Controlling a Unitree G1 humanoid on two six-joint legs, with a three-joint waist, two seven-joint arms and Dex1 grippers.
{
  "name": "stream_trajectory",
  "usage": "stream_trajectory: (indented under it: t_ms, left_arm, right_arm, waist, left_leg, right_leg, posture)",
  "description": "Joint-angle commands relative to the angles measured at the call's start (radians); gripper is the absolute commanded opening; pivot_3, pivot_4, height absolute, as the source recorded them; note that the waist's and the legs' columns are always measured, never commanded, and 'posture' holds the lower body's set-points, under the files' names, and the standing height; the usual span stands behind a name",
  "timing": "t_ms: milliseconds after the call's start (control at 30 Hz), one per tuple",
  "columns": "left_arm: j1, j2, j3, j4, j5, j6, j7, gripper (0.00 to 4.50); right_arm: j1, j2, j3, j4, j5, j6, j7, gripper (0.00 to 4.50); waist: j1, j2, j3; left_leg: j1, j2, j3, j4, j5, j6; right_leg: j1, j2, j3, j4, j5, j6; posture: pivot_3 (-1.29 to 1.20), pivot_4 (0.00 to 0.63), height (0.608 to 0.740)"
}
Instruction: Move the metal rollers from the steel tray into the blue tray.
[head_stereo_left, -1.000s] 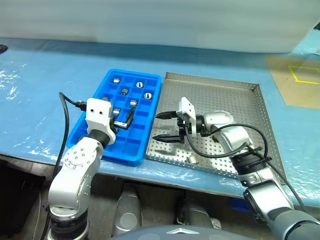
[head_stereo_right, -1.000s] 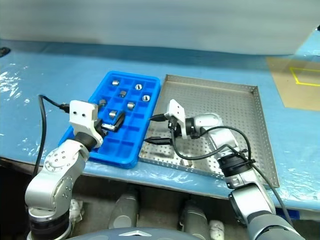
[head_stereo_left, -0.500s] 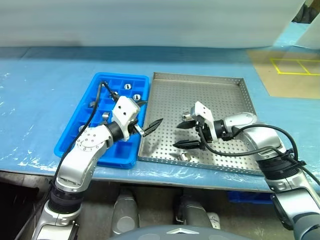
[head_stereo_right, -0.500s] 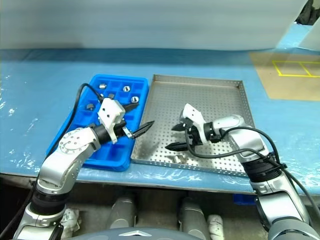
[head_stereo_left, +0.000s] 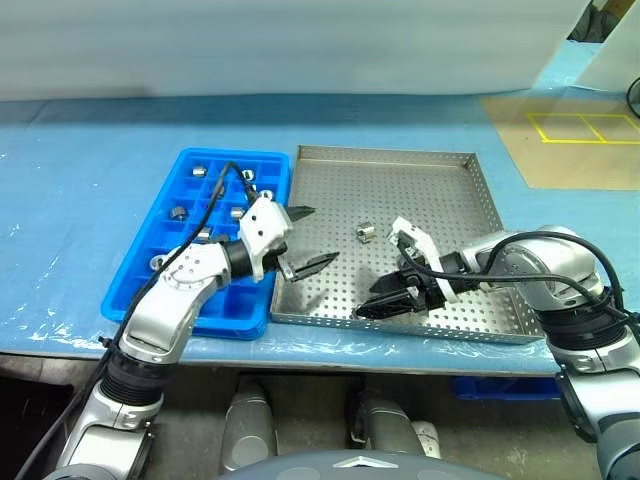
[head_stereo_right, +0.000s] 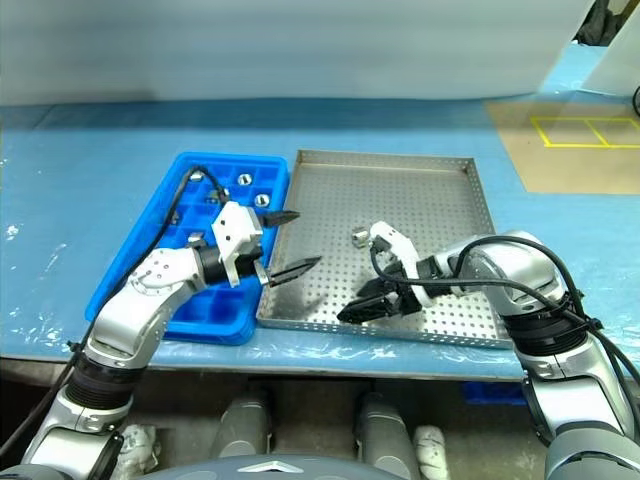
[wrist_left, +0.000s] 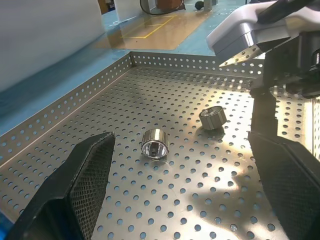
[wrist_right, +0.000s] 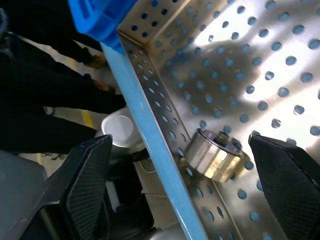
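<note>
1. Blue sheeting covers the desk (head_stereo_left: 90, 170), with the blue tray (head_stereo_left: 135, 290) and the steel tray (head_stereo_left: 420, 190) lying side by side on it, touching along one edge.
2. Several metal rollers (head_stereo_left: 199, 169) sit in separate compartments of the blue tray, mostly toward its 12 o'clock end.
3. Three rollers are left in the steel tray. Two rollers stand free near the tray's middle. The other roller (wrist_right: 214, 155) lies at the 6 o'clock rim, close against the low wall.
4. The left claw (head_stereo_left: 311, 240) hangs over the steel tray's 9 o'clock edge, its fingers wide apart and holding nothing; its wrist view looks straight at the middle rollers.
5. The right claw (head_stereo_left: 385, 296) is angled down at the 6 o'clock rim, its fingers also spread and empty, with the rim roller between and beyond them.
6. Judged risks: the rim roller lies so near the wall that one finger may strike the rim rather than slip beside it, leaving the claw to close on nothing.
7. A round, smooth roller could roll or squirt out if pinched off-centre, and might go over the low rim off the desk.
8. Both claws work near each other over one tray, so a reach by either could knock the other.
</note>
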Motion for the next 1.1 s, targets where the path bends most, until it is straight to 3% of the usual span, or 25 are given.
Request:
stream_trajectory:
  t_ms: [33, 367, 1100]
  left_arm:
    - [-0.016, -0.001, -0.005, -0.019, 0.001, -0.026, 0.0, 4.46]
    - [-0.024, -0.002, -0.024, -0.009, 0.038, -0.038, 0.017, 4.46]
    - [-0.011, 0.003, -0.026, 0.016, 0.071, -0.07, 0.028, 4.46]
  right_arm:
    - [-0.023, -0.01, 0.005, -0.014, -0.003, -0.01, -0.056, 4.5]
    - [-0.016, -0.126, 0.174, -0.046, -0.135, -0.329, -0.04, 4.5]
    - [0.059, -0.16, 0.249, -0.046, -0.283, -0.627, 0.071, 4.5]
  waist:
    - [-0.001, 0.0, 0.0]
    - [-0.001, 0.0, 0.0]
    - [-0.002, 0.0, 0.0]
  left_leg:
    - [0.0, 0.0, 0.0, 0.0, 0.0, 0.0]
    - [0.001, 0.0, 0.001, 0.0, 0.0, -0.001]
    - [0.001, 0.0, 0.001, 0.001, 0.0, 0.0]
  right_leg:
    - [0.0, 0.0, 0.0, 0.0, 0.0, 0.0]
    - [0.0, 0.0, 0.001, 0.001, 0.0, 0.0]
    - [0.0, 0.0, 0.001, 0.003, 0.0, 0.0]
  posture:
    - [-0.1, 0.15, 0.74]
    - [-0.08, 0.15, 0.74]
    - [-0.06, 0.15, 0.74]
